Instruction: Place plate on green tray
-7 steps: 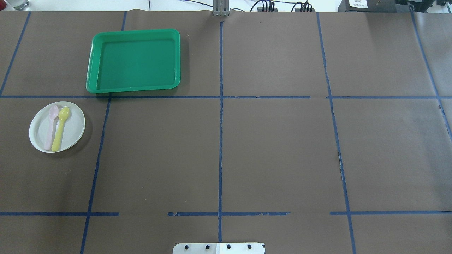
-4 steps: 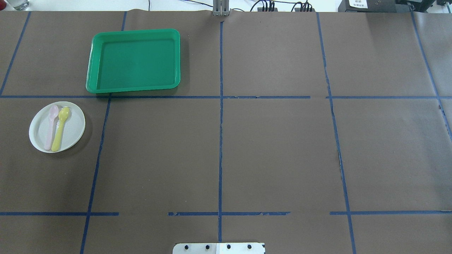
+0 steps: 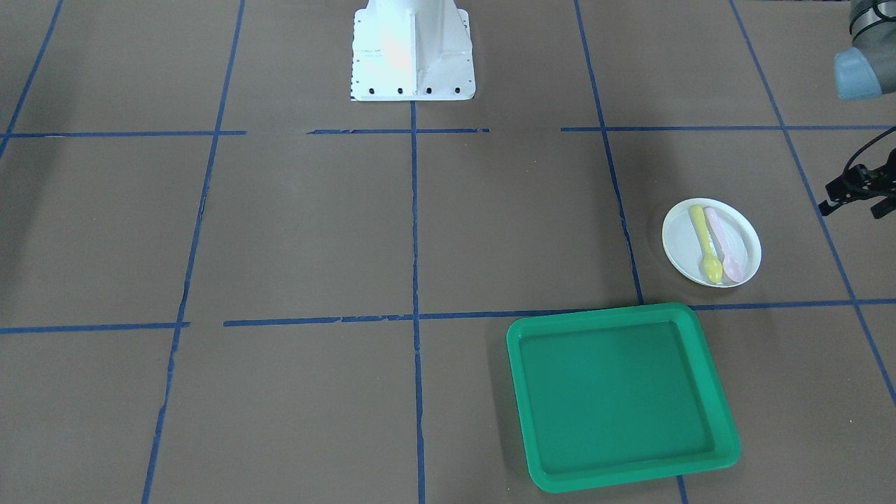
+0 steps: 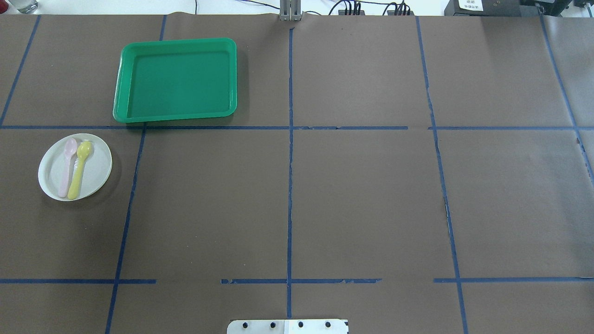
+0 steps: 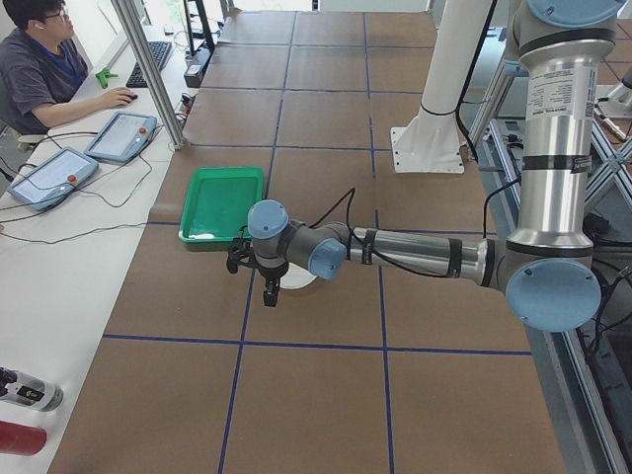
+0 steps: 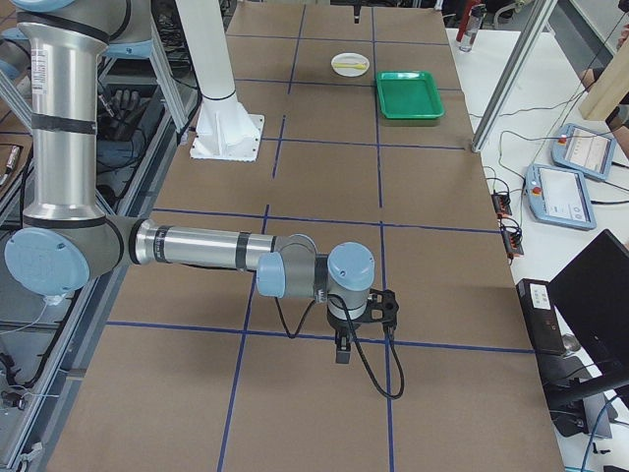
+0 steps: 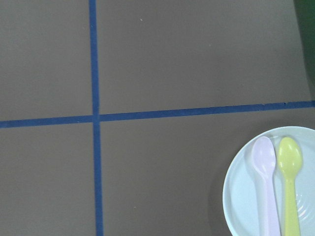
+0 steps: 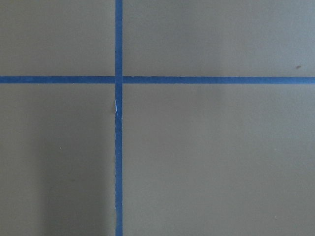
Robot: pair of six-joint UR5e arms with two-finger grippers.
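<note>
The small white plate lies on the brown table at the left, with a pink spoon and a yellow spoon on it. The empty green tray sits behind it, a little to the right and apart from it. My left gripper hangs above the table just beside the plate; I cannot tell if it is open. The plate fills the lower right corner of the left wrist view. My right gripper hovers over bare table far from both, and I cannot tell its state.
A black part of the left wrist shows at the front-facing view's right edge. The robot's white base stands at the middle of the table's near edge. An operator sits at a side desk with tablets. Blue tape lines cross the brown table cover.
</note>
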